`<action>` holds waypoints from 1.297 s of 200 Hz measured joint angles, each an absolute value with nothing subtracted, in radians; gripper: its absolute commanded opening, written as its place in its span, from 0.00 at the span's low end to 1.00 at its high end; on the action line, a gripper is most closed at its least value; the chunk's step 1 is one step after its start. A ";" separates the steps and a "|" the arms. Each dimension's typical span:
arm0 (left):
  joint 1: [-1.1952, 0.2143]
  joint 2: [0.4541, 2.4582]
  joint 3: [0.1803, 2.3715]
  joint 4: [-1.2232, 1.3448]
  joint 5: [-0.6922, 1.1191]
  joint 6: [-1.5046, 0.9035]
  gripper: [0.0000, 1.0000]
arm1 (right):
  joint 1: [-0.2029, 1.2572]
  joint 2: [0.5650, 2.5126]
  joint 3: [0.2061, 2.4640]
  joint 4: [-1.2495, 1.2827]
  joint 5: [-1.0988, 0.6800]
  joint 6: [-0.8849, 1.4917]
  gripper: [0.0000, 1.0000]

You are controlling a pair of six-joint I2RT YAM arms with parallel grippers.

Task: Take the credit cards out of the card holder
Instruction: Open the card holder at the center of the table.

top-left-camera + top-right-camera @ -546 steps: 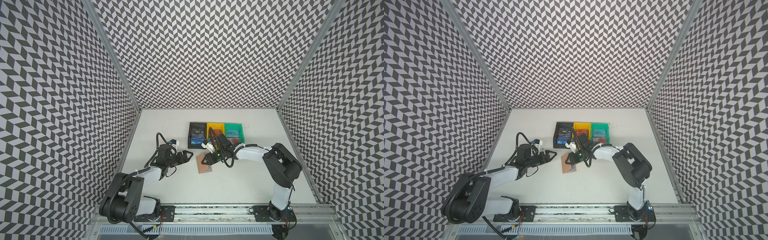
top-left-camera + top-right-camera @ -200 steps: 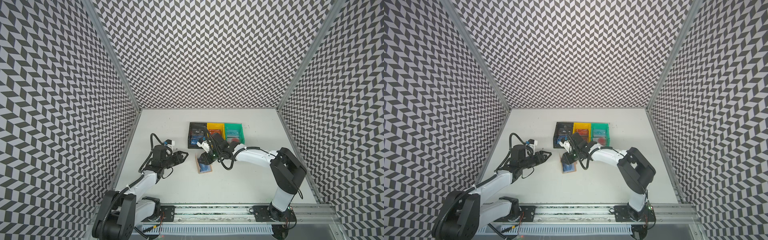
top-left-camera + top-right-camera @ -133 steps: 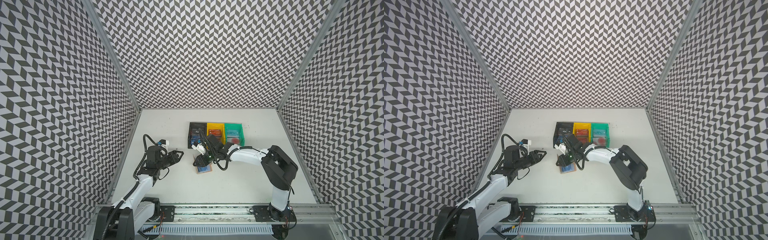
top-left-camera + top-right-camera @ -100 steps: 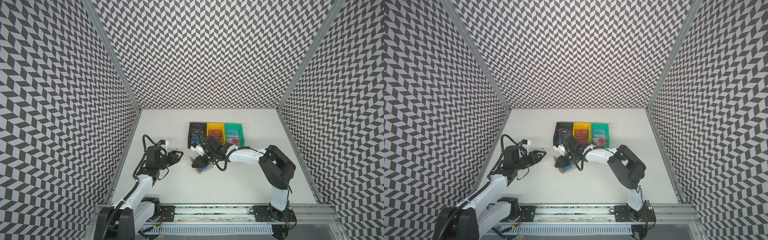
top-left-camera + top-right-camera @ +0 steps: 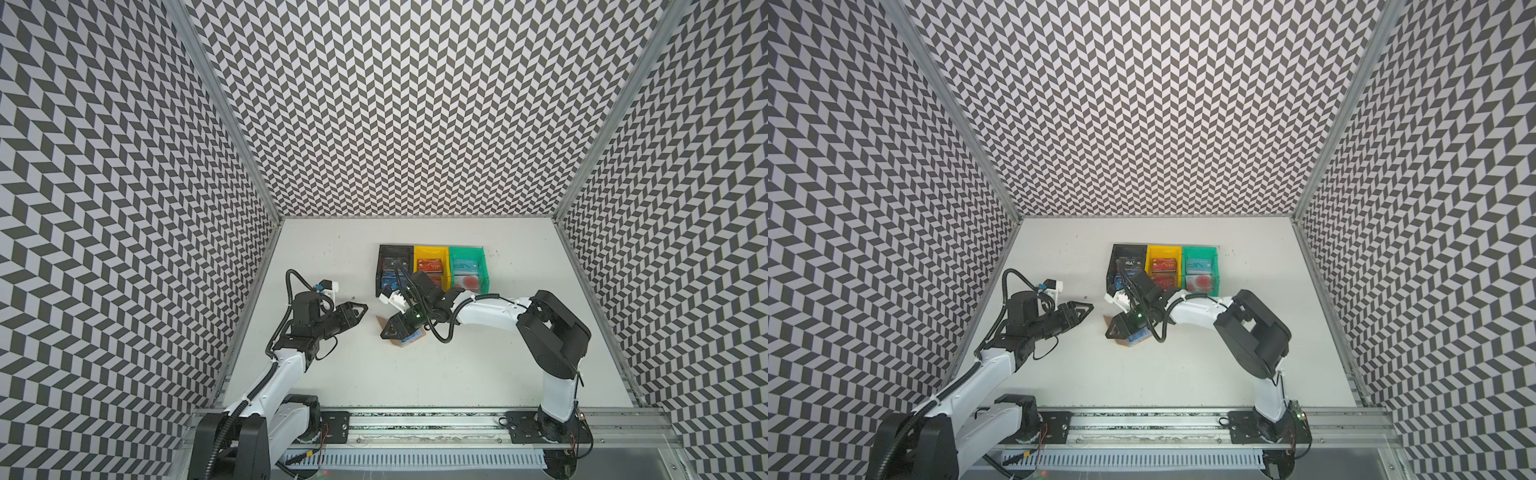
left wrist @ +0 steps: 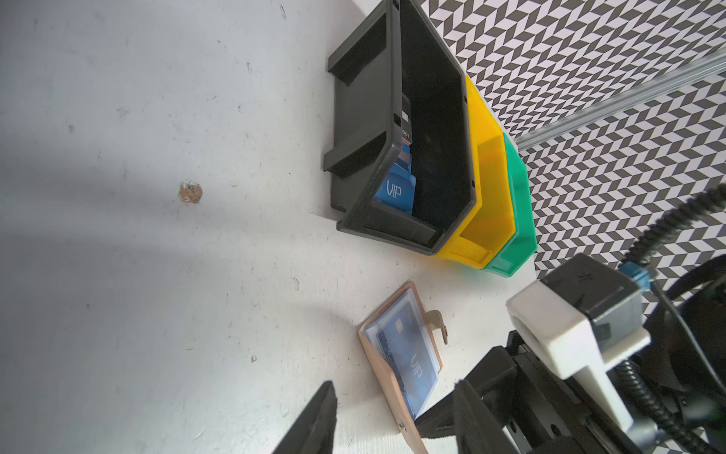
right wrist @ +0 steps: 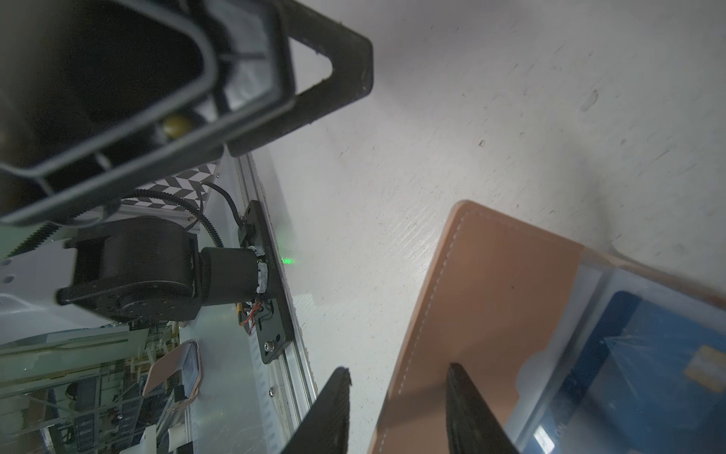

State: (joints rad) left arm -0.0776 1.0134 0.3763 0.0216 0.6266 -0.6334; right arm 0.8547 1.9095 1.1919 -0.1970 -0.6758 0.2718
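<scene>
**A:** So, what's changed from a few seconds back?

**B:** The right claw (image 5: 394,330) has shifted toward the left arm and is over the card holder (image 5: 411,338). From above the holder read mostly tan then; its blue sleeve shows now. The left arm has reared up at the elbow. The left claw (image 5: 353,318) is back a touch, near the holder but apart.

**A:** Claws?

**B:** Both are spread. In the right wrist view one finger (image 7: 471,412) is over the tan cover and the other is off its edge, above the bare table (image 7: 471,118). The cover edge sits between them, nothing pinched. The left claw is empty.

**A:** Holder?

**B:** It lies open on the table, near the black bin (image 5: 395,250) on the robot's side. A blue card (image 6: 412,365) is in the sleeve.

**A:** Views differ?

**B:** The left wrist view reads "VIP" on that card and shows the snap tab (image 6: 436,326). In both top views the claw covers much of the holder. Those views do look into the bins: a red card (image 5: 1165,264) in the yellow bin (image 5: 1165,248) and a teal card (image 5: 1198,264) in the green bin (image 5: 1200,249). The left wrist view sees only into the black bin, with a loose blue card (image 6: 394,192) there.
</scene>
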 measured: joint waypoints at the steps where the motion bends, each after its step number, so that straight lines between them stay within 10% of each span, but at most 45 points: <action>1: -0.078 1.013 0.376 0.022 0.627 -0.634 0.51 | 0.855 1.909 1.191 -0.197 -0.676 0.272 0.39; 259: -0.078 1.058 0.271 0.178 0.768 -0.739 0.40 | 0.854 1.985 1.109 -0.102 -0.751 0.299 0.19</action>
